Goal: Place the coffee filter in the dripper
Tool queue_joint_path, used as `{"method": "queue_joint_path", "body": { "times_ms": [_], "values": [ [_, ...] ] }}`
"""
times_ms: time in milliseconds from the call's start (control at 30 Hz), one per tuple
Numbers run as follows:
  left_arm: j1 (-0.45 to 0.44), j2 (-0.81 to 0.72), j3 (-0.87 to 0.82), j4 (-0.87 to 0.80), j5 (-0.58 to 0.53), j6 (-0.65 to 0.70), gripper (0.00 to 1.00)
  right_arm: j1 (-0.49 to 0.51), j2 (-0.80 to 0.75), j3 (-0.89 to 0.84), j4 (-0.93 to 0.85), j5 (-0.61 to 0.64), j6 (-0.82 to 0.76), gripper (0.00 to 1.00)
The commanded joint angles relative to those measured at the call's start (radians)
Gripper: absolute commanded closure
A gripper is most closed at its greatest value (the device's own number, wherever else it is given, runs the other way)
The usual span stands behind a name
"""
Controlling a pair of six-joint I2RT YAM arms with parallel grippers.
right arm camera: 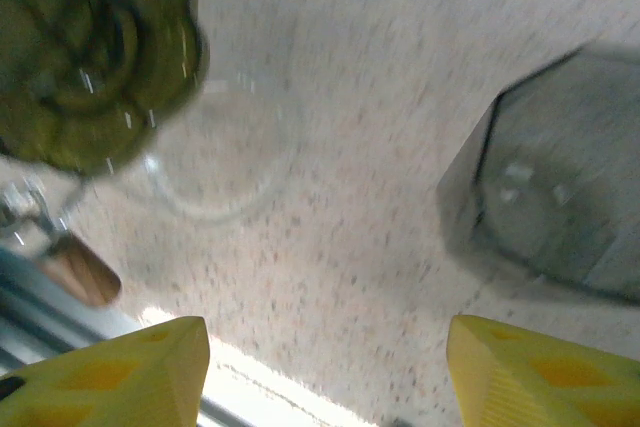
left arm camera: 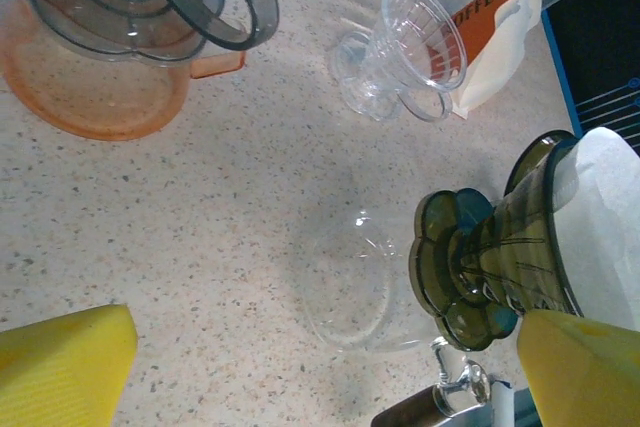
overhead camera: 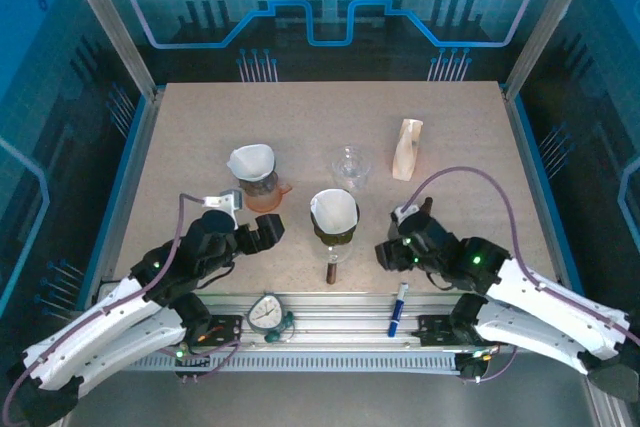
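Fingers of L gripper (overhead camera: pixel 262 235) spread wide, yellow ribbed pads (left arm camera: pixel 60 362). Just right of them, white paper filter (overhead camera: pixel 333 209) sits in smoky-green fluted dripper (left arm camera: pixel 500 247) w/ scalloped base, atop clear glass carafe (left arm camera: pixel 345 287). R gripper (overhead camera: pixel 385 252) fingers apart too, just right of dripper.

bright, even lighting; the right wrist view is blurred.

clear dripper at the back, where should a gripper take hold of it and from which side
Probably the thin top rim, coming from above: the clear dripper stands upright with its empty mouth open upward, so its wall can be pinched inside and out. The flared cone looks harder to hold from the side.
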Motion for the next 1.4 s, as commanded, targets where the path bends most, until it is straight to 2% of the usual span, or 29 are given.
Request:
{"method": "queue_joint_path", "body": {
  "times_ms": [0,167,633,933,1367],
  "values": [
    [0.013,-0.023,0.064,-0.067,-0.052,0.023,0.01,0.073,0.020,-0.067,0.097,0.032,0.091,0.34],
    [0.013,-0.049,0.116,-0.115,-0.083,0.047,0.01,0.115,0.100,-0.148,0.311,-0.004,0.078,0.34],
    [0.014,-0.079,0.133,-0.142,-0.095,0.042,0.01,0.090,0.313,-0.291,0.790,-0.085,-0.036,0.39],
    [0.014,-0.083,0.145,-0.157,-0.111,0.045,0.01,0.077,0.427,-0.306,0.969,-0.100,-0.050,0.40],
    [0.014,-0.093,0.141,-0.146,-0.096,0.056,0.01,0.054,0.566,-0.280,1.144,-0.006,-0.030,0.43]
  ]
}}
